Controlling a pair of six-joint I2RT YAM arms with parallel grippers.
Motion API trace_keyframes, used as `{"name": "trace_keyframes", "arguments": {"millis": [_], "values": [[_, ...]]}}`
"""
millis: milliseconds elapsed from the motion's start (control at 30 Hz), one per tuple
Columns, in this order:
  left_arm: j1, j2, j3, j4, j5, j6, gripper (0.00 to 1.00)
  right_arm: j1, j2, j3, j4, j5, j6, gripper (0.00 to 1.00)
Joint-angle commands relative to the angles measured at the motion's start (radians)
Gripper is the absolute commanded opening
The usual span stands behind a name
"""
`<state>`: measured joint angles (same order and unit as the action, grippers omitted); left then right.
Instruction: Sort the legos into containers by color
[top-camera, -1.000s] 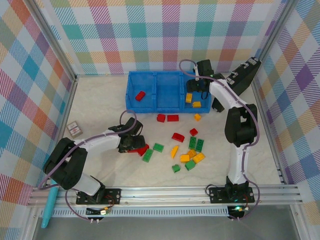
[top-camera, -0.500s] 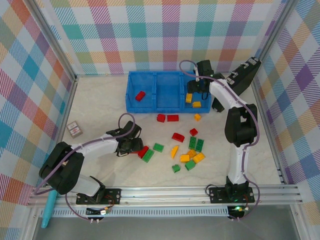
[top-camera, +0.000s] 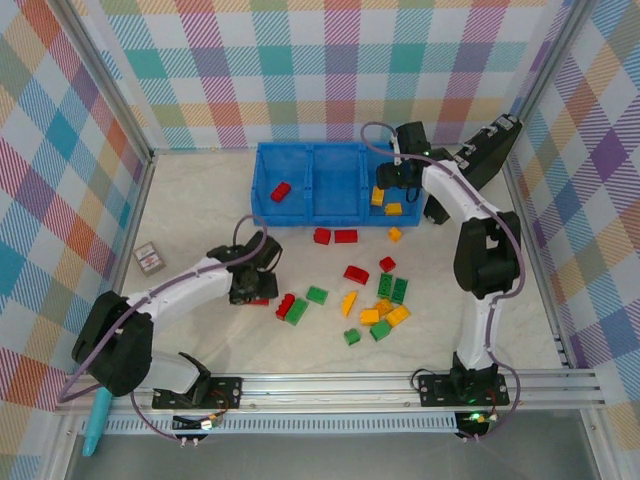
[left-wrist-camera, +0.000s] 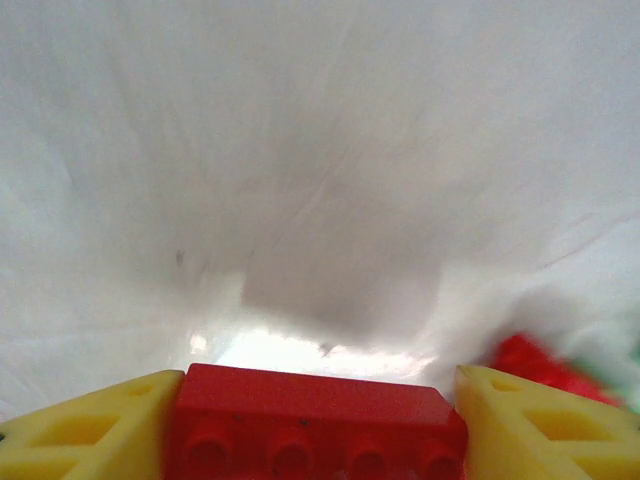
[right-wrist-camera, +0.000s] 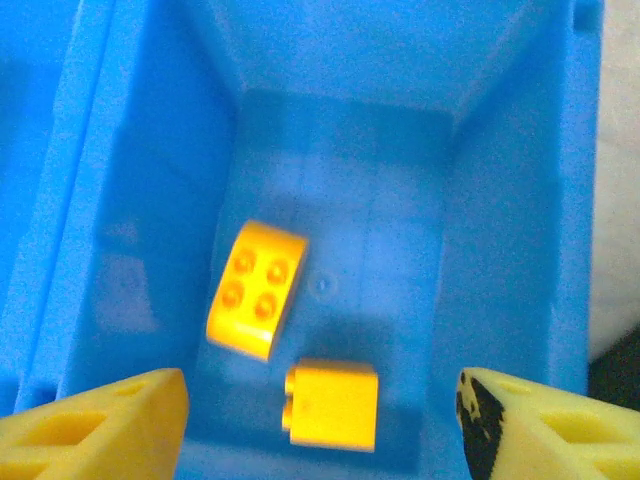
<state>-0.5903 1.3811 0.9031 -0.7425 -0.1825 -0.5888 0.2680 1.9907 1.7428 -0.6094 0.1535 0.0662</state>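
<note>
My left gripper (top-camera: 255, 285) is shut on a red lego (left-wrist-camera: 310, 415) that fills the gap between its yellow fingers (left-wrist-camera: 90, 428), just above the white tabletop. Another red lego (top-camera: 285, 304) and a green one (top-camera: 296, 312) lie just to its right. My right gripper (top-camera: 388, 178) hangs open over the right container of the blue tray (top-camera: 310, 218). Two yellow-orange legos (right-wrist-camera: 255, 288) (right-wrist-camera: 332, 403) lie loose in that container below its fingers. One red lego (top-camera: 281, 191) rests in the left container. Several red, green and yellow-orange legos (top-camera: 384, 300) are scattered in front of the tray.
A small grey card (top-camera: 148, 258) lies at the left of the table. A black case (top-camera: 487, 155) leans at the back right, close to the right arm. Checkered walls close in three sides. A teal tool (top-camera: 93, 425) lies across the left end of the front rail.
The left gripper closed on a red lego and drew back to the left, away from the red and green pair. The right gripper stayed open over the right container.
</note>
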Motion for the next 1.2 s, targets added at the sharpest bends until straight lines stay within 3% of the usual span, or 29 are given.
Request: {"name": "trace_keyframes", "arguments": {"millis": [0, 300, 567, 967, 1167], "values": [[0.023, 0.018, 0.148, -0.082, -0.089, 0.114, 0.65, 0.009, -0.143, -0.09, 0.0, -0.034, 0.022, 0.72], [0.136, 0.196, 0.478, 0.055, -0.082, 0.314, 0.65, 0.069, -0.439, -0.479, -0.041, -0.101, 0.205, 0.73], [0.198, 0.429, 0.708, 0.211, -0.047, 0.379, 0.65, 0.153, -0.622, -0.808, -0.007, -0.143, 0.427, 0.71], [0.238, 0.781, 0.985, 0.309, -0.046, 0.424, 0.65, 0.181, -0.668, -0.917, 0.009, -0.115, 0.512, 0.71], [0.257, 0.87, 1.069, 0.302, -0.04, 0.445, 0.65, 0.182, -0.673, -0.949, 0.011, -0.106, 0.533, 0.7]]}}
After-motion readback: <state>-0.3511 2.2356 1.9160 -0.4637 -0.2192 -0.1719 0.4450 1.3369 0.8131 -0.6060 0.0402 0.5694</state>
